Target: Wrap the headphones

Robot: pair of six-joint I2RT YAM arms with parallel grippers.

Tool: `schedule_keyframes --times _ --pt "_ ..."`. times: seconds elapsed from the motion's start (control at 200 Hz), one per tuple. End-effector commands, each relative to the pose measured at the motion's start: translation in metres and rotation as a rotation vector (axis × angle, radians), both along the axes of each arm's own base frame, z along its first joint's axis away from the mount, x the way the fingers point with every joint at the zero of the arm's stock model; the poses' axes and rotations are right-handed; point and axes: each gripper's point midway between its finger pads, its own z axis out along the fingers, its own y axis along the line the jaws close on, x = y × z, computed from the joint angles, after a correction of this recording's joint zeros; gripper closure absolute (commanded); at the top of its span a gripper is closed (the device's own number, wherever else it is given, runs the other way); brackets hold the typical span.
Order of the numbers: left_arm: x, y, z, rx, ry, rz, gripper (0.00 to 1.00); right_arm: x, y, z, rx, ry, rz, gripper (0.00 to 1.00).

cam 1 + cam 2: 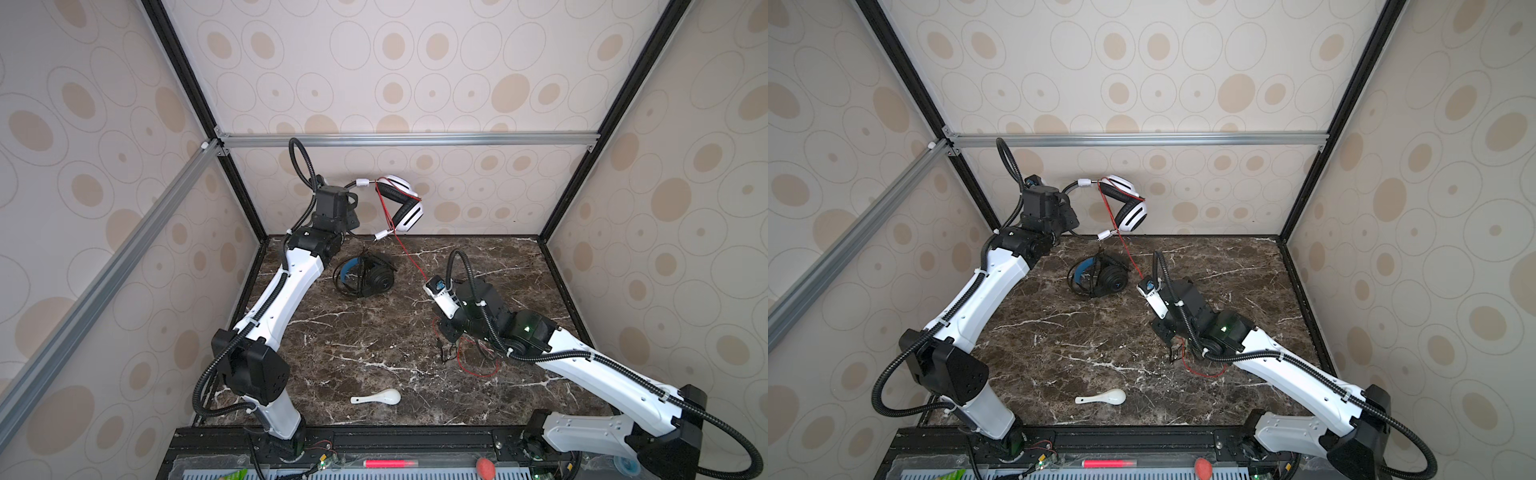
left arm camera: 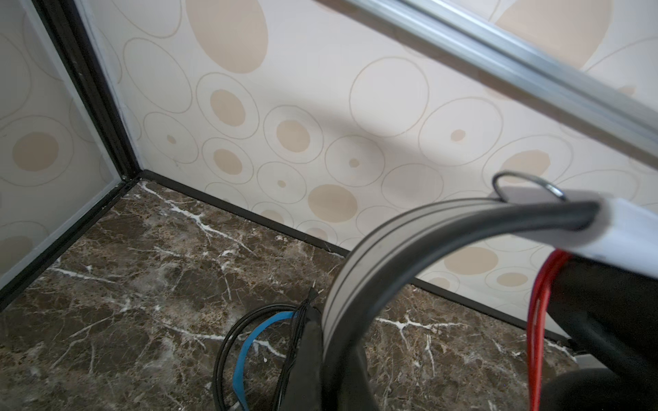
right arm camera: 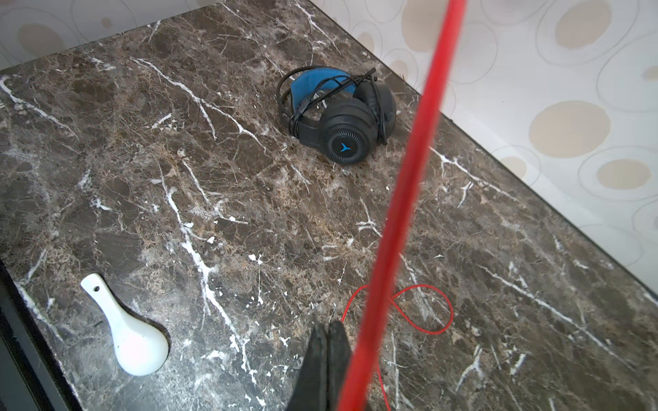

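Aloft, the white headset (image 1: 409, 218) hangs clamped between the left jaws.

No words or numbers to read anywhere in this scene. One mark does stand out. The black headset (image 3: 309, 126) carries a small blue emblem (image 3: 344, 147) at the centre of its round outer cup: a three-pointed, arrow-like shape with no lettering around it. In a top view the same emblem (image 1: 1119, 284) shows only as a tiny blue fleck, too small to make out.
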Motion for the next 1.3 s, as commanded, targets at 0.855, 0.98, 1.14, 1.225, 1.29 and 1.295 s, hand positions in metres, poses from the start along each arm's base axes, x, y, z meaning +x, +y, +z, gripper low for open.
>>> schedule_keyframes --times 0.855,0.98,1.14,1.225,1.29,1.295 --pt "-0.068 -0.043 -0.082 0.299 0.179 -0.451 1.00 0.054 0.024 0.105 -0.416 -0.303 0.093 1.00" --pt "-0.085 -0.050 -0.089 0.329 0.198 -0.541 1.00 0.068 0.028 0.109 -0.422 -0.308 0.087 1.00" --pt "-0.104 -0.053 -0.086 0.345 0.169 -0.610 1.00 0.090 0.022 0.114 -0.393 -0.283 0.059 1.00" --pt "-0.114 -0.059 -0.083 0.336 0.150 -0.661 1.00 0.102 0.018 0.115 -0.377 -0.267 0.035 1.00" --pt "-0.122 -0.066 -0.078 0.325 0.124 -0.698 1.00 0.109 0.016 0.116 -0.367 -0.258 0.018 1.00" --pt "-0.122 -0.066 -0.078 0.324 0.122 -0.700 1.00 0.110 0.015 0.116 -0.365 -0.256 0.016 1.00"
